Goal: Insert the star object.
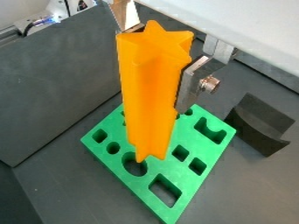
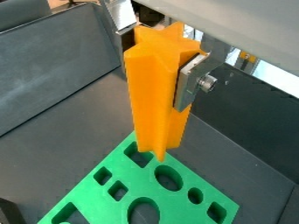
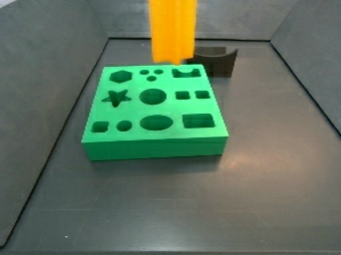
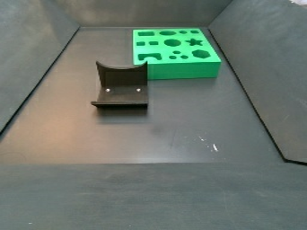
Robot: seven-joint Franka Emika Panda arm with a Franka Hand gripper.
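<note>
The star object (image 1: pixel 149 92) is a tall orange ridged bar with a star-shaped end. My gripper (image 1: pixel 162 54) is shut on it and holds it upright; a silver finger (image 1: pixel 195 80) presses on one side. Both wrist views show this, with the gripper (image 2: pixel 156 61) around the bar (image 2: pixel 155 101). The bar's lower end hangs over the green block (image 1: pixel 187 162) with shaped holes, near its edge (image 2: pixel 111 197). In a side view the bar (image 3: pixel 173 30) stands above the far edge of the block (image 3: pixel 154 110), away from the star hole (image 3: pixel 118 98). The gripper itself is out of both side views.
The fixture (image 4: pixel 120 85), a dark L-shaped bracket, stands on the dark floor apart from the green block (image 4: pixel 177 52); it also shows behind the block (image 3: pixel 220 58) and beside it (image 1: pixel 263 127). Dark walls ring the floor.
</note>
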